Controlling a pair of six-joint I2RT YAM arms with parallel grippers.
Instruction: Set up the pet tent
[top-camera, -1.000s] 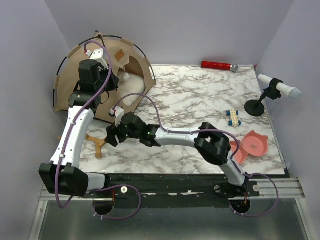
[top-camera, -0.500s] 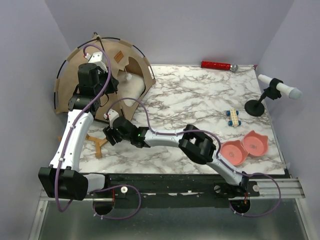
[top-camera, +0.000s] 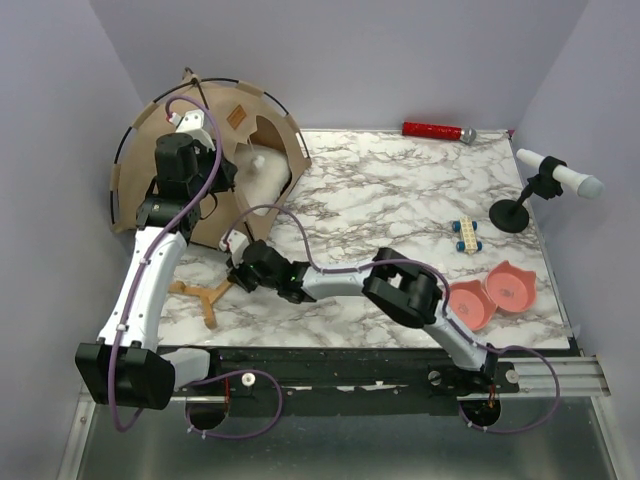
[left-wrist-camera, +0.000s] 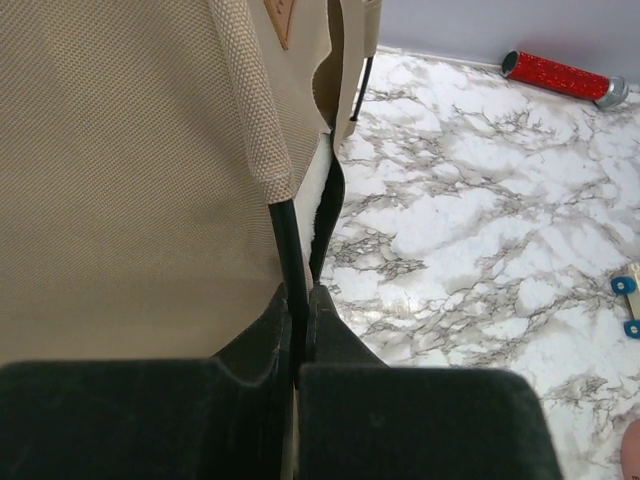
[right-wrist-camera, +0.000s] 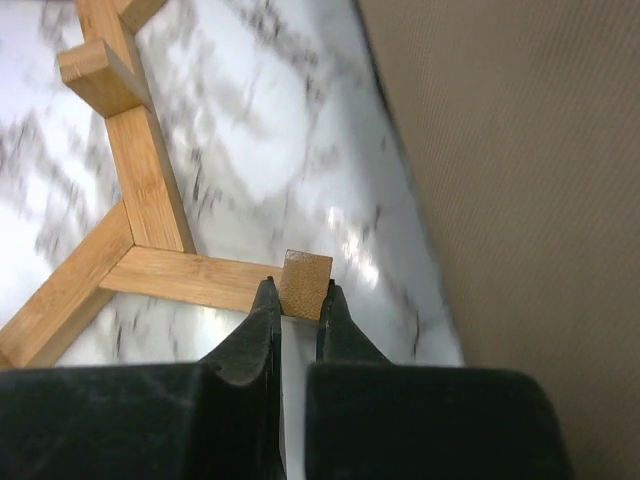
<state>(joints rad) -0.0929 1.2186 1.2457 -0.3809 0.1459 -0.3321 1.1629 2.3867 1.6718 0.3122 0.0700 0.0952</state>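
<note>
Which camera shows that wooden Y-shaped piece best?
Right wrist: the wooden Y-shaped piece fills it, one tip pinched by the right end effector. Top view shows it small; left wrist, not at all.

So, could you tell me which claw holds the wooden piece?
The right claw, pinching the wooden piece's end; the left claw grips the tent's pole.

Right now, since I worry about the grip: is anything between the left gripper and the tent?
Nothing visible. The left gripper is shut on the thin black pole at the fabric edge of the tent. The right gripper is shut on one arm of the wooden frame beside the tent.
</note>
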